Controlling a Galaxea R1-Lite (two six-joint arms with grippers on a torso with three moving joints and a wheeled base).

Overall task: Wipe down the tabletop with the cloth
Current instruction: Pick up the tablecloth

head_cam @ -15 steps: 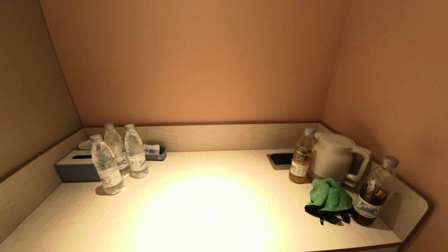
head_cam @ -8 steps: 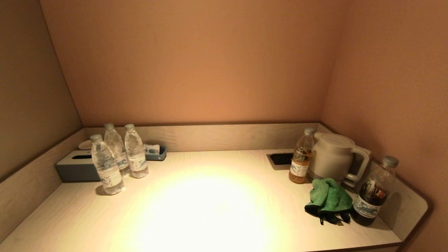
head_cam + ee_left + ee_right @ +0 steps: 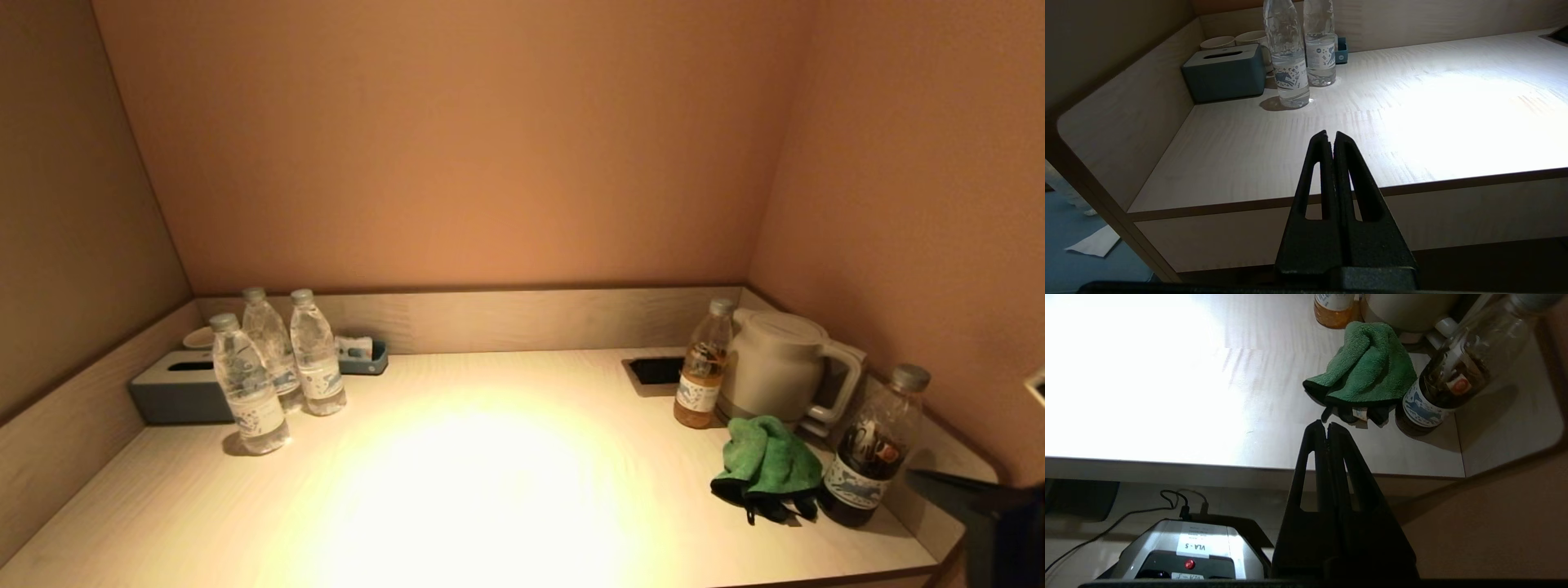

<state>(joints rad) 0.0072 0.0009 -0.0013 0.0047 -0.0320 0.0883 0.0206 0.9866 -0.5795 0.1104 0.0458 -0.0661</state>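
A crumpled green cloth (image 3: 767, 461) with a dark edge lies on the pale wooden tabletop (image 3: 490, 506) at the right, between a kettle and a dark bottle. It also shows in the right wrist view (image 3: 1367, 367). My right gripper (image 3: 913, 475) is shut and empty. It enters at the bottom right, off the table's front right corner, short of the cloth; the right wrist view shows it (image 3: 1327, 425) just short of the cloth's near edge. My left gripper (image 3: 1331, 134) is shut and empty, held below and in front of the table's front left edge, out of the head view.
Three water bottles (image 3: 277, 367) and a grey tissue box (image 3: 175, 392) stand at the back left. A tea bottle (image 3: 702, 367), a white kettle (image 3: 775, 363) and a dark drink bottle (image 3: 873, 449) crowd the cloth. A recessed socket (image 3: 655, 370) sits behind. Low walls rim the table.
My right gripper has come into the head view at the bottom right corner. The cloth and bottles have not moved.
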